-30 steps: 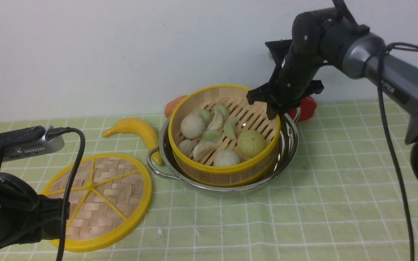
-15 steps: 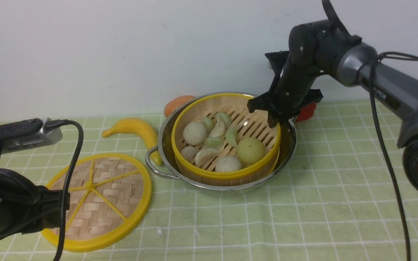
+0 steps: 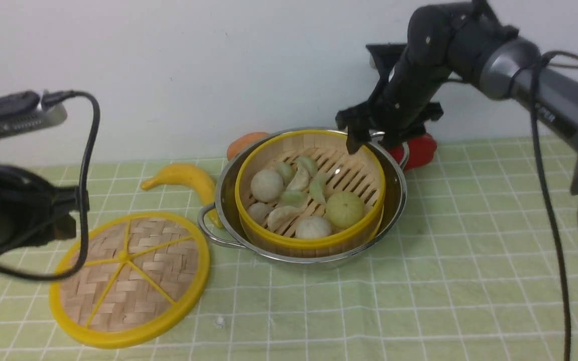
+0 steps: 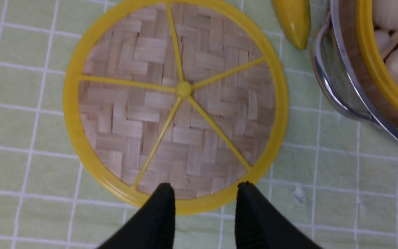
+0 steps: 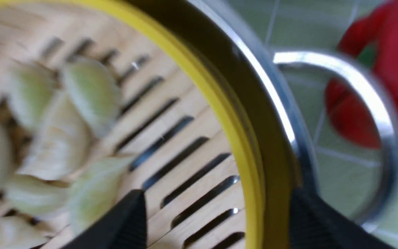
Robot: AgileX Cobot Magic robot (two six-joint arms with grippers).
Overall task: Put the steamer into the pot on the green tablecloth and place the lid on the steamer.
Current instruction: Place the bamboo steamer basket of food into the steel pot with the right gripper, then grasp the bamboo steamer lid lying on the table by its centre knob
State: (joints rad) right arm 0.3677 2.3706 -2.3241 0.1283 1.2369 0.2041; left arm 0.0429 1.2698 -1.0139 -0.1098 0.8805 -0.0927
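1 pincer (image 5: 218, 221) — open astride the yellow steamer rim (image 5: 235, 138).

A curved yellow banana (image 3: 186, 178) — near it, a rounded orange item (image 3: 245, 144) — and a glossy red item (image 3: 416, 151) before a white wall (image 3: 118, 75).

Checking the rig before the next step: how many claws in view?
2: left claw, open near the lid; right claw, open at the steamer's rim.

slatted steamer (image 3: 314, 239) sits inside the shiny pot (image 3: 399, 210); woven lid (image 3: 143, 281) lies flat on green tablecloth (image 3: 449, 301).
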